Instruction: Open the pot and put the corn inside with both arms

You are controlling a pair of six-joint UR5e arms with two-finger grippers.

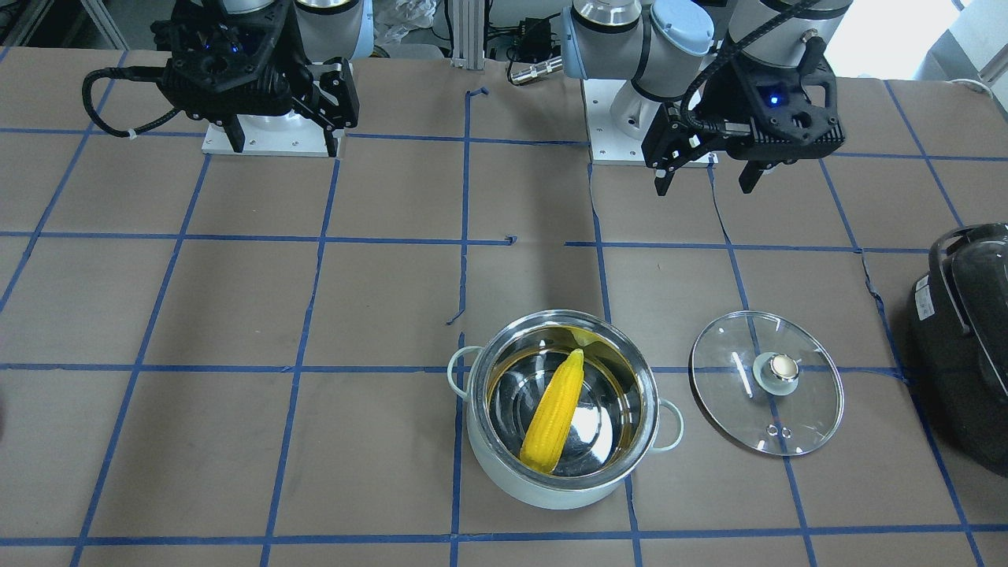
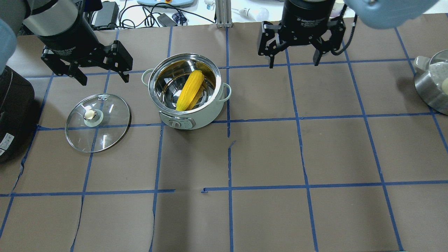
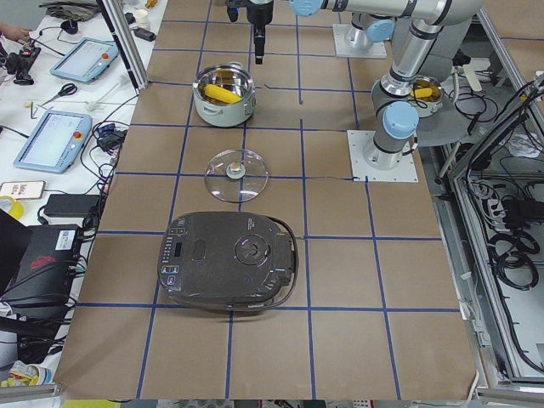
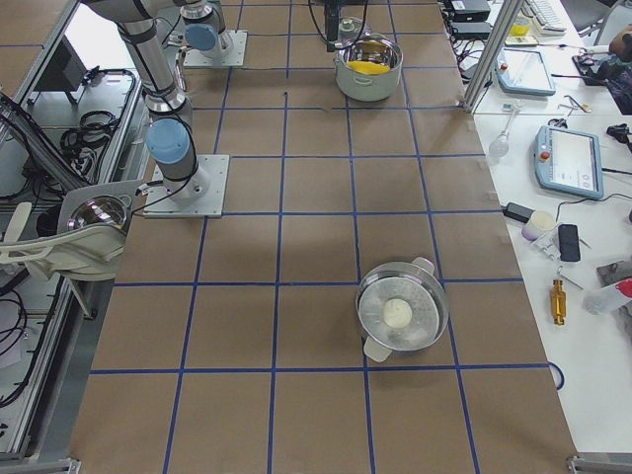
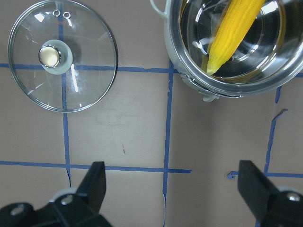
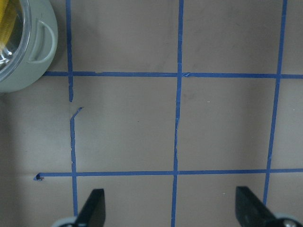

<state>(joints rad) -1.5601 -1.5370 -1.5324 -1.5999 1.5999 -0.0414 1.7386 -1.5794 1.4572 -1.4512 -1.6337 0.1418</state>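
Pot: the pot (image 2: 208, 113) stands open on the table (image 2: 266, 150), with its shiny inside uncovered. A small dial (image 2: 174, 123) sits on its wall, on the side facing the robot.
Corn: the corn (image 1: 555, 413) lies aslant inside the pot, reaching from one side of the wall to the other. Its pointed end is toward the robot's side, and it is free of both grippers.
Lid: the glass lid (image 1: 803, 409) lies flat on the table with its knob (image 1: 783, 367) up. It is on the robot's left of the pot, near it but not touching.
Left gripper: the left gripper (image 2: 105, 81) hangs high above the table, on the lid's side of the pot and back from the pot toward the robot. Its two fingers (image 5: 94, 182) are wide apart and hold nothing.
Right gripper: the right gripper (image 2: 294, 65) also hangs high, to the robot's right of the pot and apart from it. Its fingers (image 6: 94, 208) are spread wide too, with only bare table showing between them.
Black appliance: a black appliance (image 3: 228, 259) with a handle rests on the table on the robot's left, farther from the pot than the lid is.
Second pot: a second steel pot (image 4: 365, 296) with something pale and round inside stands far from the pot, toward the table's end on the robot's right.
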